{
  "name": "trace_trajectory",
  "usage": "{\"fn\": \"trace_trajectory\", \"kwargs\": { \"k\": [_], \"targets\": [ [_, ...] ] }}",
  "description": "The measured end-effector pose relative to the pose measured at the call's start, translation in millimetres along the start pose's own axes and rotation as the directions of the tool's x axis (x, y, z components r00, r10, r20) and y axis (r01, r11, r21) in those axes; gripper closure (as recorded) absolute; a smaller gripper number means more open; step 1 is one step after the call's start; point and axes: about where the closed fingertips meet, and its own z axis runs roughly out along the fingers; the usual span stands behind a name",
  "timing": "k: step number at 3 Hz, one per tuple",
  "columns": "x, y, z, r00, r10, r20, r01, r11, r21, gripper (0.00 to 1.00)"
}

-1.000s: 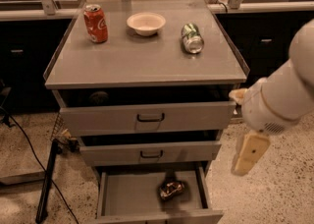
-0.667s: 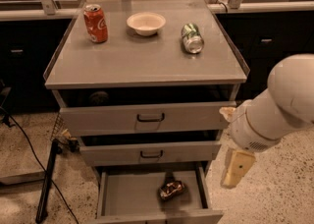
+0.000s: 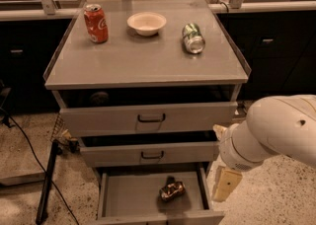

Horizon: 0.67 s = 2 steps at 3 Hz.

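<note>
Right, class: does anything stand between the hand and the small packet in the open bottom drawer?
Yes. The hand hangs outside the right side of the bottom drawer, so the drawer's right wall stands between it and the packet lying on the drawer floor. Above the packet nothing visible is in the way.

I count: red can (image 3: 95,22), one; green can (image 3: 193,38), one; bowl (image 3: 146,23), one; drawers (image 3: 148,118), three; crumpled packet (image 3: 172,190), one; my gripper (image 3: 226,183), one, low beside the bottom drawer (image 3: 129,200), at its right.
</note>
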Motion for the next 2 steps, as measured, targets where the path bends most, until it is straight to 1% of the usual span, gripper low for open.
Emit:
{"fn": "trace_trajectory", "kwargs": {
  "k": [1, 2],
  "targets": [
    [1.8, 4.8, 8.1, 1.000, -0.020, -0.014, 0.020, 0.9998, -0.003, 0.00],
    [12.3, 10.5, 39.6, 0.998, -0.063, -0.031, 0.063, 0.9979, 0.009, 0.00]
  ]
}}
